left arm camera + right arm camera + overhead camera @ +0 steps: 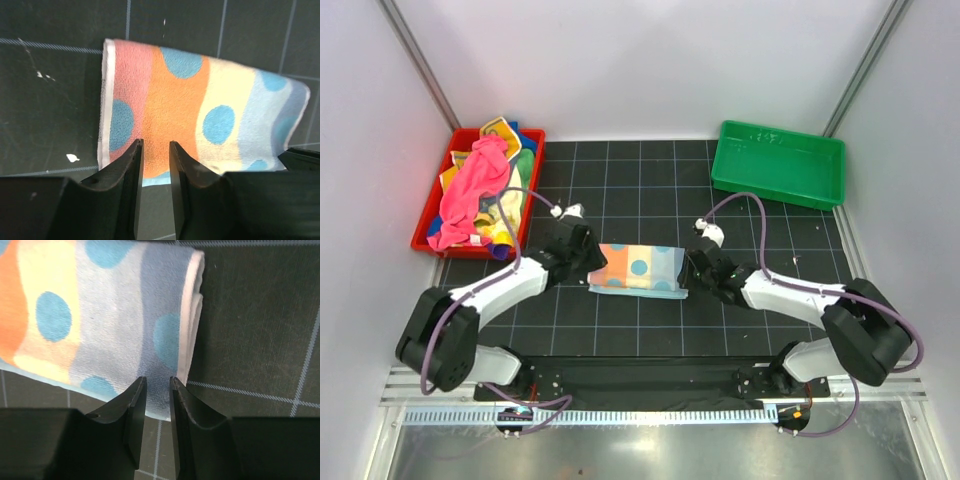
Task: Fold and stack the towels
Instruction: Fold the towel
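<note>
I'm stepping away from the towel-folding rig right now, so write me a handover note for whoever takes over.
Left end effector: jaws slightly parted at the left end of the part-folded patchwork towel, nothing clamped.
Right end effector: the same, at its right end.
Other towels: heaped unfolded in the red tray.
Done: one towel part folded.
Left: finish that towel, fold the heap, stack everything.
</note>
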You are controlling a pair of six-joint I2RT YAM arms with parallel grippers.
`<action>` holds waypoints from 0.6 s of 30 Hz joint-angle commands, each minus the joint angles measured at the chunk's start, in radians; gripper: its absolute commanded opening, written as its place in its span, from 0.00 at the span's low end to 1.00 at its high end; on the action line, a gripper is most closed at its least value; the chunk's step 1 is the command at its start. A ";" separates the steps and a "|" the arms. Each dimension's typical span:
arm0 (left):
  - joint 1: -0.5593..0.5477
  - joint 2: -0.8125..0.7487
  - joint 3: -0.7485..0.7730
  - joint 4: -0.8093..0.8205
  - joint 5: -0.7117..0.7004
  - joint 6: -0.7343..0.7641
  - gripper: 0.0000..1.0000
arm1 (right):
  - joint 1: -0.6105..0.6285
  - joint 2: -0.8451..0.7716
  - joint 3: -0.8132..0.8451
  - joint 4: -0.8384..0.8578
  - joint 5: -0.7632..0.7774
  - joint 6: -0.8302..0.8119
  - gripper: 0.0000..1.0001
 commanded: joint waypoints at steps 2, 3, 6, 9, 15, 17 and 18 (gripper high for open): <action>-0.020 0.052 -0.044 0.092 0.016 -0.019 0.29 | 0.016 0.013 -0.056 0.086 -0.003 0.049 0.32; -0.022 0.054 -0.058 0.097 0.015 -0.023 0.28 | 0.016 0.007 -0.068 0.086 -0.003 0.051 0.32; -0.028 0.043 -0.118 0.117 0.001 -0.036 0.26 | 0.017 -0.015 -0.109 0.116 -0.004 0.057 0.31; -0.028 0.049 -0.149 0.118 -0.013 -0.036 0.25 | 0.019 -0.016 -0.134 0.133 -0.012 0.062 0.31; -0.028 0.071 -0.155 0.112 -0.019 -0.043 0.22 | 0.021 0.001 -0.137 0.144 -0.024 0.063 0.31; -0.026 0.055 -0.147 0.095 -0.022 -0.040 0.23 | 0.021 -0.018 -0.133 0.121 -0.018 0.060 0.31; -0.026 0.036 -0.131 0.081 -0.022 -0.034 0.23 | 0.021 -0.045 -0.130 0.111 -0.014 0.060 0.31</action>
